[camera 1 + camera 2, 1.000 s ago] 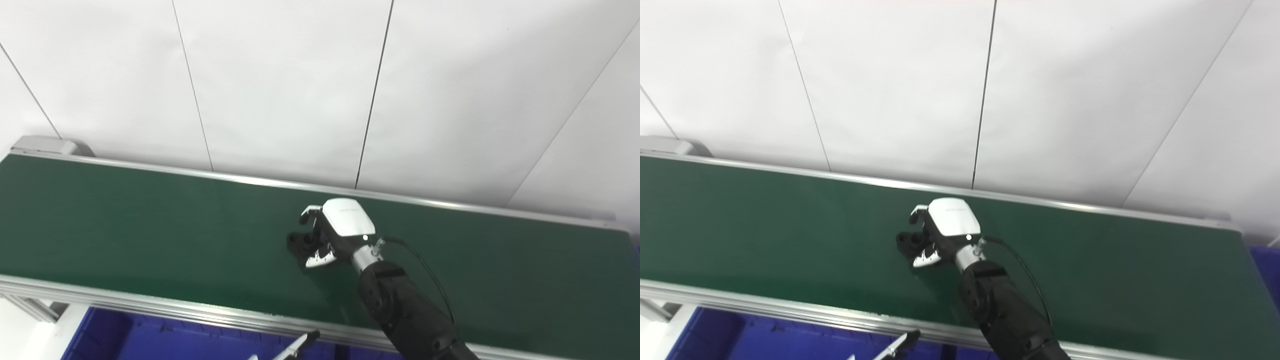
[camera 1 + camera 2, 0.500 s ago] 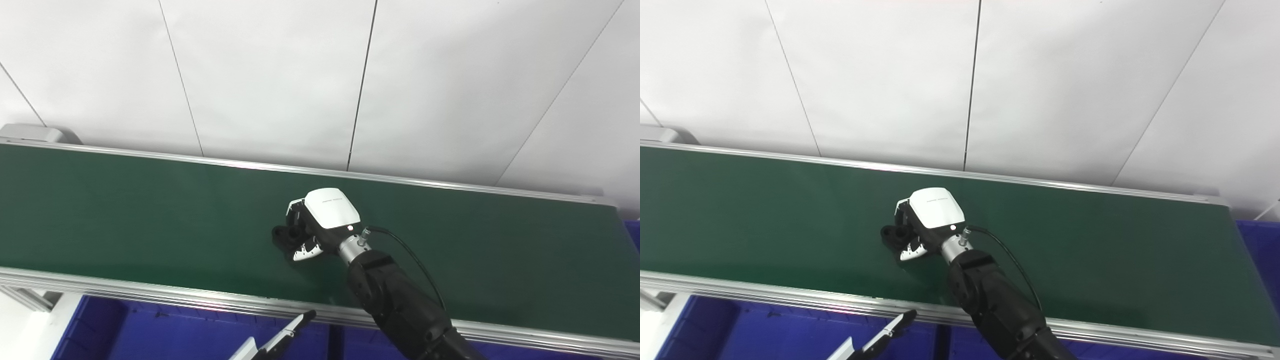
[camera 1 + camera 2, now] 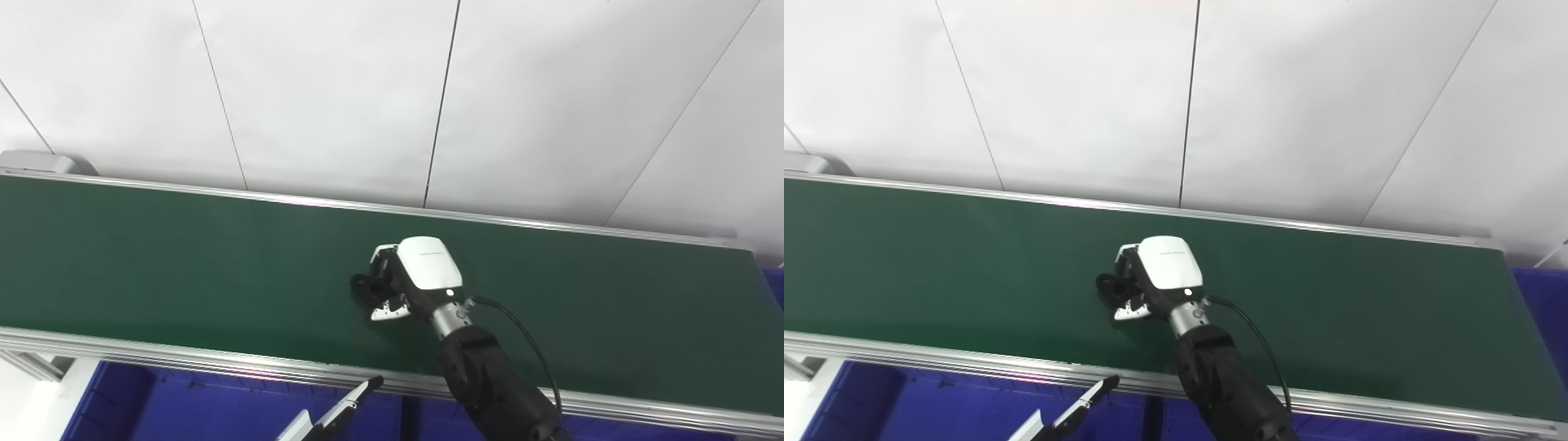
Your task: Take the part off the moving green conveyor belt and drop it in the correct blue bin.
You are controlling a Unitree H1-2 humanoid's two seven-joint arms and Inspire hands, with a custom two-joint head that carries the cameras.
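Black and small, the part (image 3: 362,288) sits on the green conveyor belt (image 3: 184,257), clamped in the curled fingers of the right hand (image 3: 404,288). Writing on the hand's white back cover is too small to read. Against the picture 0.5 s ago, hand and part lie slightly further right on the belt. Nearer the robot than the hand, past the belt's rail, is the blue bin (image 3: 202,410). Only fingertips of the left hand (image 3: 343,410) show there; whether it is open I cannot tell.
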